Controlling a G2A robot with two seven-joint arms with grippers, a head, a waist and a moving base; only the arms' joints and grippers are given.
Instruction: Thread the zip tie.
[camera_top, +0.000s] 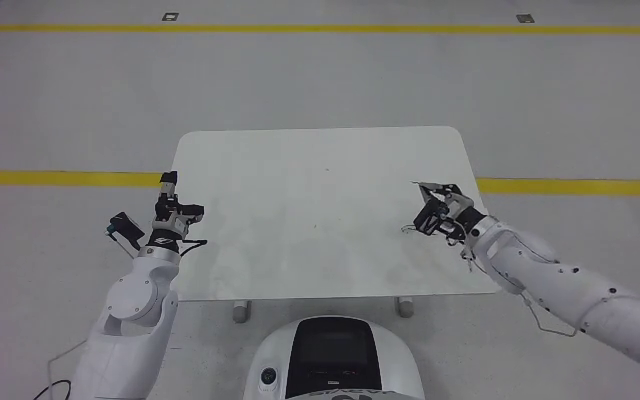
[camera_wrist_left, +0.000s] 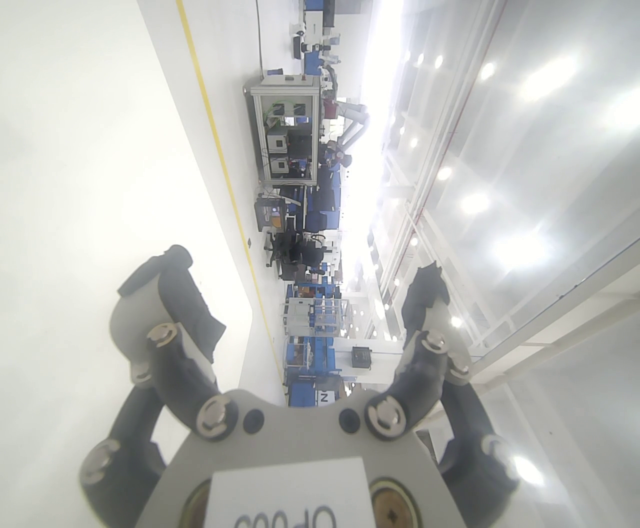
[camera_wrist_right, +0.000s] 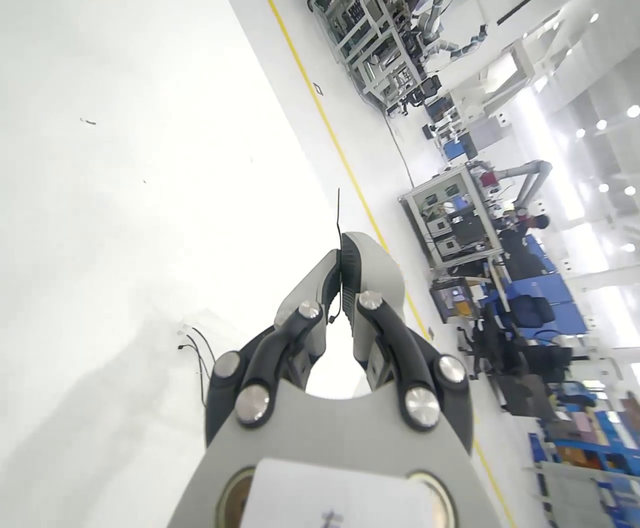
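The right gripper (camera_wrist_right: 341, 252) is clamped shut on the zip tie (camera_wrist_right: 338, 220). The thin black strip is pinched between its pads, and a free end pokes out beyond the fingertips toward the centre of the right wrist view. In the top view this gripper sits at right of centre, over the white surface (camera_top: 320, 200) and close to its right-hand edge.

The left gripper (camera_wrist_left: 300, 267) holds nothing, and its fingers stand wide apart. It is at the surface's left edge, in the left-centre of the top view, well apart from its partner.

By the look of it, the threading has yet to be done. The tie is picked up and held, but no closed loop can be made out, and the head of the tie is too small to find. Thin dark strands (camera_wrist_right: 197, 350) show against the surface just beside the right gripper, low and left of centre in its wrist view. Whether they belong to the tie cannot be told.

What seems left is to bring the two grippers together and feed the tail through the head. A broad white stretch of the surface lies between them, so there is room to meet in the middle. Both grippers start near an edge, with bare floor and a yellow floor line (camera_top: 80, 178) beyond, so a dropped tie could slip off the side.
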